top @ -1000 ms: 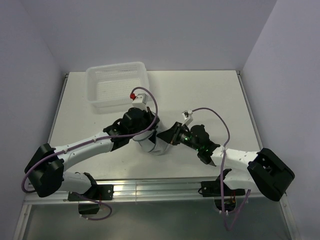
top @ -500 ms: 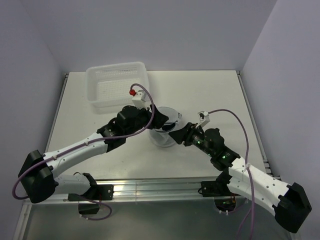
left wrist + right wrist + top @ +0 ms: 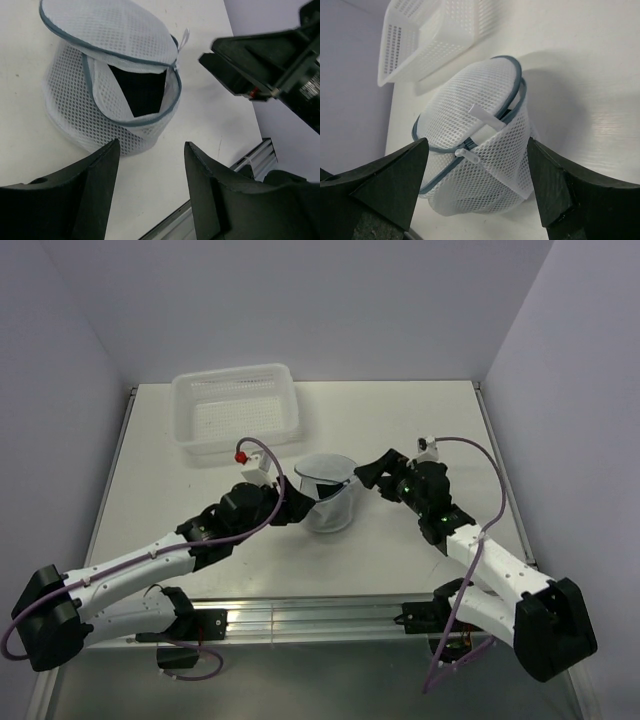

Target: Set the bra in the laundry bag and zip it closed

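The laundry bag (image 3: 328, 502) stands upright in the middle of the table, a white mesh pouch with a dark zipper rim. Its lid gapes on one side, and the black bra (image 3: 142, 92) shows through that gap, inside the bag (image 3: 95, 85). My left gripper (image 3: 291, 506) is open just left of the bag, nothing between its fingers (image 3: 151, 145). My right gripper (image 3: 371, 475) is open just right of the bag, also holding nothing. In the right wrist view the bag (image 3: 485, 170) sits beyond the spread jaws (image 3: 476, 142), with its white zipper pull (image 3: 468, 155) facing me.
A white perforated plastic basket (image 3: 238, 412) stands at the back left of the table, also seen in the right wrist view (image 3: 417, 37). The metal rail (image 3: 320, 615) runs along the table's near edge. The right gripper (image 3: 260, 62) shows in the left wrist view.
Both grippers have opened and drawn back from the bag, the left one toward the table's near edge and the right one to the right. The bag now stands free between them, a little further right.
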Robot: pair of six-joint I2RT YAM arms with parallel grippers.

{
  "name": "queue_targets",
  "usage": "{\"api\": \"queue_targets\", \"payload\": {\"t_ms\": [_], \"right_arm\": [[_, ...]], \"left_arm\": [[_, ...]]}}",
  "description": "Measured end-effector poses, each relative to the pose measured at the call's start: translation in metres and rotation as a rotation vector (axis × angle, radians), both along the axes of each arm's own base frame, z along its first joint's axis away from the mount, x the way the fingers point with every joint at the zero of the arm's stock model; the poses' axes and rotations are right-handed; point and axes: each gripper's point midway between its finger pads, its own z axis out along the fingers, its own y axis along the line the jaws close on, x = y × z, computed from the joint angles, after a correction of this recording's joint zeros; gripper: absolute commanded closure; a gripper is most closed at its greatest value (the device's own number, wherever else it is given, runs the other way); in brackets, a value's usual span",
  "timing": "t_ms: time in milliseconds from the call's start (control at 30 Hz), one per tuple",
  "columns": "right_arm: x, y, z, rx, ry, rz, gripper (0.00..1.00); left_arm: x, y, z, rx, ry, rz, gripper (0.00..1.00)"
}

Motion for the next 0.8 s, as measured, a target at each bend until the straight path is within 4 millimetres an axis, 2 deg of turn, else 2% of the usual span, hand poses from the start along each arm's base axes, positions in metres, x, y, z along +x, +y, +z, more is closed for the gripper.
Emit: {"api": "queue_targets", "payload": {"t_ms": [67, 100, 200, 300, 400, 433, 500, 533, 567, 600, 633, 733, 800], "right_arm": [[0.004, 0.008, -0.008, 0.033, 0.03, 0.018, 0.13], [0.005, 0.012, -0.013, 0.046, 0.053, 0.026, 0.13], [0.008, 0.018, -0.03, 0.064, 0.11, 0.035, 0.13], [0.01, 0.022, -0.04, 0.083, 0.146, 0.036, 0.15], [0.014, 0.027, -0.039, 0.107, 0.15, 0.046, 0.2], [0.015, 0.028, -0.038, 0.113, 0.148, 0.049, 0.26], [0.02, 0.032, -0.035, 0.126, 0.141, 0.055, 0.3], [0.021, 0.033, -0.034, 0.133, 0.137, 0.057, 0.45], [0.022, 0.034, -0.033, 0.138, 0.132, 0.062, 0.53], [0.023, 0.036, -0.032, 0.146, 0.129, 0.065, 0.57], [0.023, 0.036, -0.03, 0.156, 0.127, 0.065, 0.69], [0.022, 0.039, -0.025, 0.173, 0.104, 0.074, 0.87], [0.017, 0.041, -0.025, 0.176, 0.095, 0.081, 0.94]], "left_arm": [[-0.006, -0.003, -0.002, -0.01, 0.008, -0.001, 0.46], [-0.01, -0.007, 0.0, -0.018, 0.006, -0.01, 0.54], [-0.02, -0.019, 0.005, -0.03, -0.003, -0.033, 0.61], [-0.029, -0.033, 0.008, -0.032, -0.008, -0.056, 0.64], [-0.035, -0.046, 0.008, -0.043, -0.002, -0.071, 0.66], [-0.038, -0.051, 0.005, -0.044, 0.004, -0.075, 0.66], [-0.041, -0.058, 0.0, -0.04, 0.018, -0.079, 0.66], [-0.043, -0.062, -0.003, -0.034, 0.024, -0.084, 0.66], [-0.043, -0.066, -0.005, -0.033, 0.029, -0.086, 0.66], [-0.044, -0.071, -0.006, -0.03, 0.034, -0.089, 0.65], [-0.044, -0.074, -0.008, -0.03, 0.038, -0.09, 0.65], [-0.042, -0.084, -0.01, -0.051, 0.044, -0.081, 0.66], [-0.041, -0.088, -0.012, -0.067, 0.056, -0.07, 0.65]]}}
